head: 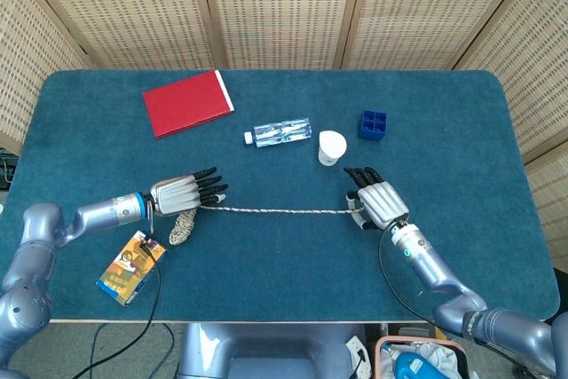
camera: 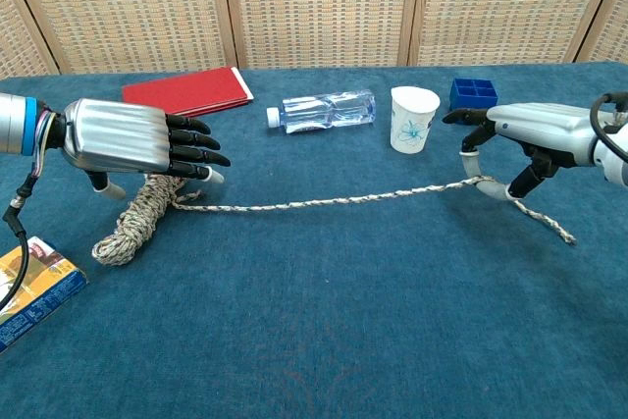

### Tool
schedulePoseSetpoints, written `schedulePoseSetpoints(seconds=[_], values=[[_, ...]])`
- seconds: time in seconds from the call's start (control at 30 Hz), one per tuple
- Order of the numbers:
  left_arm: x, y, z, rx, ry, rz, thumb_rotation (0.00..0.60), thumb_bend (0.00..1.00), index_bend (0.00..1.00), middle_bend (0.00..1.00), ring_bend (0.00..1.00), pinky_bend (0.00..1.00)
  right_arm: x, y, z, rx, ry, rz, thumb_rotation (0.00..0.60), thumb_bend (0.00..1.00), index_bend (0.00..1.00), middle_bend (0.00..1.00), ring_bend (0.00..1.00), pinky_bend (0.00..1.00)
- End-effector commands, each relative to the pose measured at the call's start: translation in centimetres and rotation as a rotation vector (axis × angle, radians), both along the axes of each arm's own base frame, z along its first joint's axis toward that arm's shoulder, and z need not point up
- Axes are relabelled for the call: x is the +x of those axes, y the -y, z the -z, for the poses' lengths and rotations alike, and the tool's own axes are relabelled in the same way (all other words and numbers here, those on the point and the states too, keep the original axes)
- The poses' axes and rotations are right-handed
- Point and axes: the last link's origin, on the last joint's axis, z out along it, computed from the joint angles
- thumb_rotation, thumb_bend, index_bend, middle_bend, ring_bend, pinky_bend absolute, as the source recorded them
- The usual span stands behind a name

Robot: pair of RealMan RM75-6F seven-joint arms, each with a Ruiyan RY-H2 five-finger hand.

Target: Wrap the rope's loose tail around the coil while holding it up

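The rope coil (head: pixel 182 229) (camera: pixel 135 219) lies flat on the blue table at the left. Its tail (head: pixel 284 211) (camera: pixel 334 199) runs nearly taut to the right. My left hand (head: pixel 183 193) (camera: pixel 128 136) hovers just above the coil's upper end, palm down, fingers stretched out and holding nothing; it hides part of the coil. My right hand (head: pixel 380 204) (camera: pixel 535 130) pinches the tail near its far end and holds it slightly off the table. The short free end (camera: pixel 557 228) trails past the hand onto the cloth.
A red notebook (head: pixel 188 102) (camera: pixel 186 95) lies at the back left. A water bottle (head: pixel 280 131) (camera: pixel 324 109), a paper cup (head: pixel 331 147) (camera: pixel 413 119) and a small blue tray (head: pixel 373 124) (camera: pixel 475 92) stand behind the rope. A snack box (head: pixel 131 265) (camera: pixel 29 287) lies near the front left edge.
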Motion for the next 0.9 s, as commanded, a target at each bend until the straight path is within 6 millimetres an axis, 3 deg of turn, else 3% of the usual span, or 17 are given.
schedulePoseSetpoints(seconds=[0.03, 0.23, 0.33, 0.37, 0.43, 0.53, 0.63, 0.9], values=[[0.1, -0.3, 0.4, 0.011, -0.006, -0.013, 0.600, 0.18, 0.07, 0.00, 0.00, 0.07, 0.0, 0.0, 0.1, 0.002, -0.001, 0.000, 0.600, 0.47, 0.67, 0.00, 0.00, 0.00], [0.4, -0.2, 1.4, 0.012, 0.029, -0.044, 0.600, 0.19, 0.15, 0.01, 0.01, 0.10, 0.1, 0.0, 0.3, 0.010, -0.001, 0.000, 0.600, 0.47, 0.67, 0.00, 0.00, 0.00], [0.5, 0.1, 1.8, 0.004, 0.048, -0.051, 0.600, 0.21, 0.38, 0.22, 0.13, 0.20, 0.1, -0.1, 0.4, 0.014, 0.002, 0.003, 0.600, 0.47, 0.67, 0.00, 0.00, 0.00], [0.5, 0.1, 1.8, 0.001, 0.056, -0.057, 0.600, 0.23, 0.50, 0.33, 0.22, 0.28, 0.1, -0.1, 0.4, 0.017, 0.004, 0.004, 0.600, 0.47, 0.67, 0.00, 0.00, 0.00], [0.5, 0.1, 1.7, 0.000, 0.062, -0.063, 0.600, 0.27, 0.64, 0.47, 0.33, 0.40, 0.2, -0.1, 0.4, 0.019, 0.006, 0.004, 0.600, 0.47, 0.67, 0.00, 0.00, 0.00], [0.4, 0.1, 1.1, 0.001, 0.089, -0.070, 0.600, 0.36, 0.74, 0.55, 0.39, 0.48, 0.3, -0.2, 0.4, 0.021, 0.009, 0.003, 0.600, 0.48, 0.67, 0.00, 0.00, 0.00], [0.5, -0.3, 0.0, 0.032, 0.156, -0.111, 0.600, 0.41, 0.76, 0.57, 0.41, 0.53, 0.6, -0.2, 0.3, 0.018, 0.018, -0.003, 0.600, 0.48, 0.67, 0.00, 0.00, 0.00], [1.6, -1.5, -3.7, 0.077, 0.415, -0.211, 0.600, 0.44, 0.77, 0.58, 0.42, 0.56, 1.4, -0.6, -0.9, -0.007, 0.019, -0.044, 0.600, 0.48, 0.67, 0.00, 0.00, 0.00]])
